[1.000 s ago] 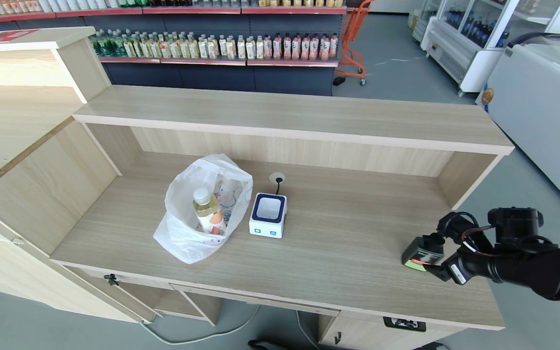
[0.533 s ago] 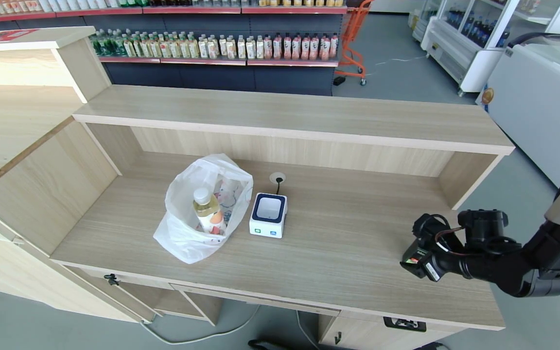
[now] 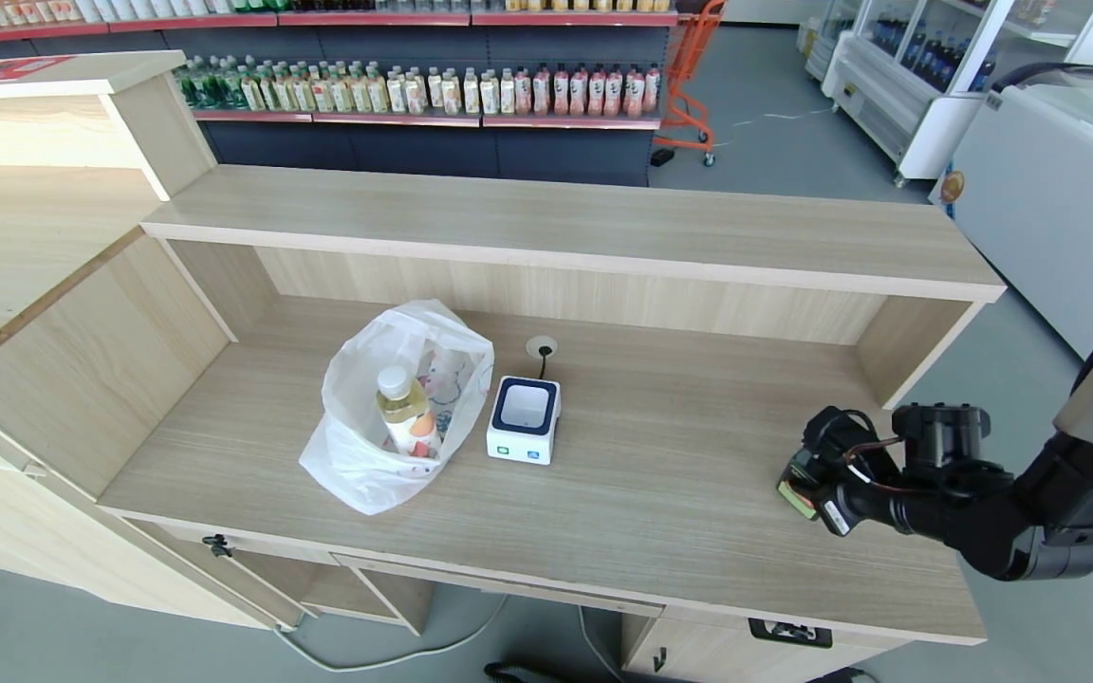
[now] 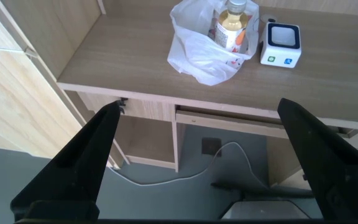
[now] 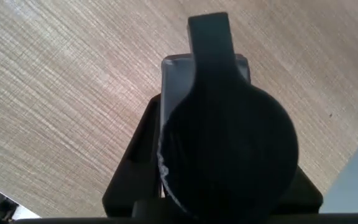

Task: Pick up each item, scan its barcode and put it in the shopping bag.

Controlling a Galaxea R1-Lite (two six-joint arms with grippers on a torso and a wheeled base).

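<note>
Your right claw (image 3: 796, 484) is clamped on a small box (image 5: 174, 81), dark with a yellow-green edge. It hangs low over the table (image 3: 679, 493) at the right end, near the front edge. I cannot tell whether the box touches the wood. In the right wrist view one dark finger (image 5: 210, 37) lies across the box's grey face, with the table's grain behind it.

Taking 12 o'clock as straight away from you, the scanner (image 3: 524, 419) sits well apart from that claw at about 9 o'clock. It is a white cube with a dark-framed window on top. Its cable runs to a round grommet (image 3: 541, 347) at the scanner's 12 o'clock.

The shopping bag (image 3: 347, 465) stands just beside the scanner at its 9 o'clock, white plastic with the mouth open. A bottle (image 3: 402, 408) with a white cap stands upright inside it.

Your left claw (image 4: 199, 106) has its fingers (image 4: 98, 155) spread wide apart and holds nothing. It hangs off the table's front edge on the left, higher than the tabletop. The bag is at about its 12 o'clock and the scanner at 1 o'clock.

Beyond the table's raised back ledge, at 12 o'clock, a store shelf (image 3: 414, 90) carries a row of drink bottles. An orange cart (image 3: 694, 85) stands at 1 o'clock and a chest freezer (image 3: 1059, 190) at 2 o'clock.
</note>
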